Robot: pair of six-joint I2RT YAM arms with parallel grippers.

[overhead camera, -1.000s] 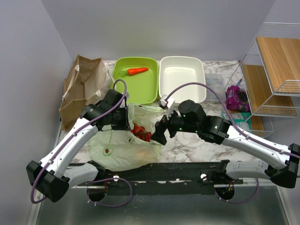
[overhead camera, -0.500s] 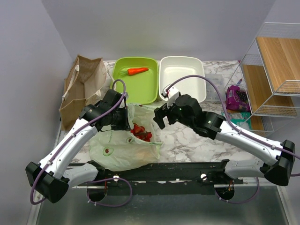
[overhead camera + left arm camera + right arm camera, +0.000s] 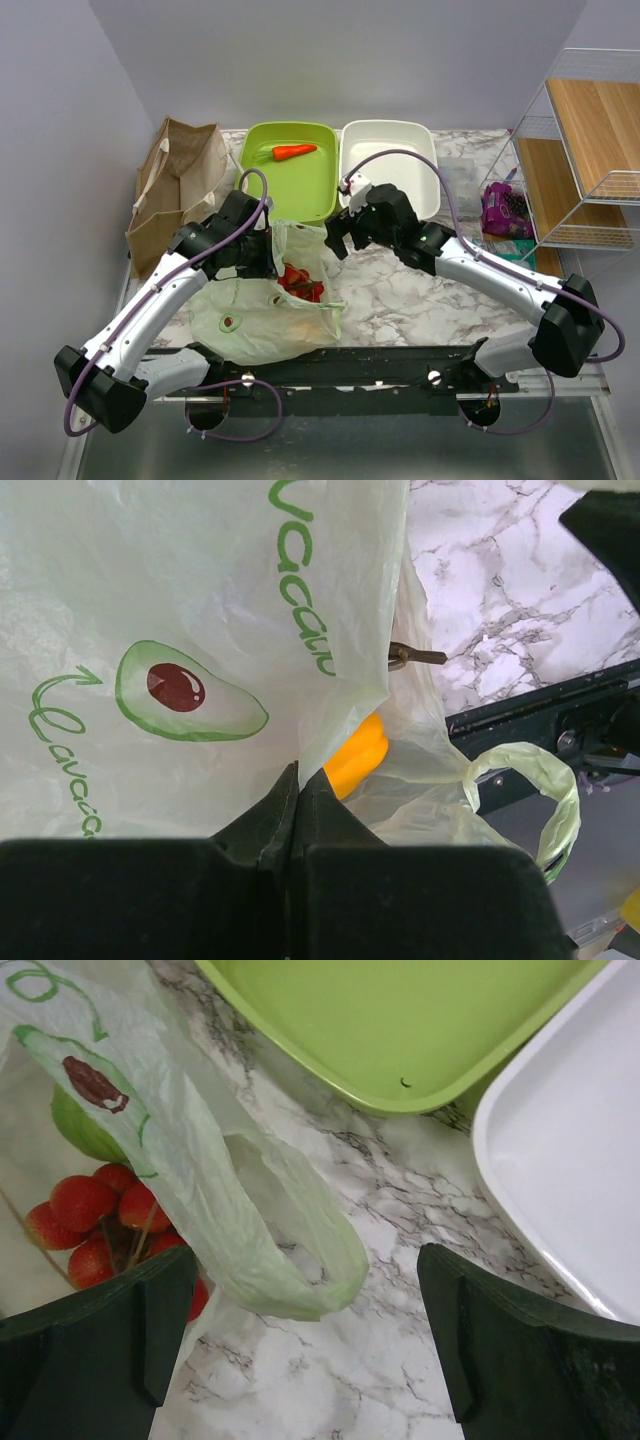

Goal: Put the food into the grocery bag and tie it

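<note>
marble table (image 3: 400,300) | on it: grocery bag (image 3: 255,320), green tray (image 3: 290,190), white tray (image 3: 390,165), paper bag (image 3: 175,190) (left edge), purple packet (image 3: 505,208)

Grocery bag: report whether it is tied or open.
Open. The bag gapes over the tomatoes, and a handle lies loose.

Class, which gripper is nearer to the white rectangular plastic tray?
Right. The right gripper hangs open just in front of the near-left corner of the white rectangular plastic tray; the left gripper is farther left, shut on the pale-green plastic grocery bag.
</note>
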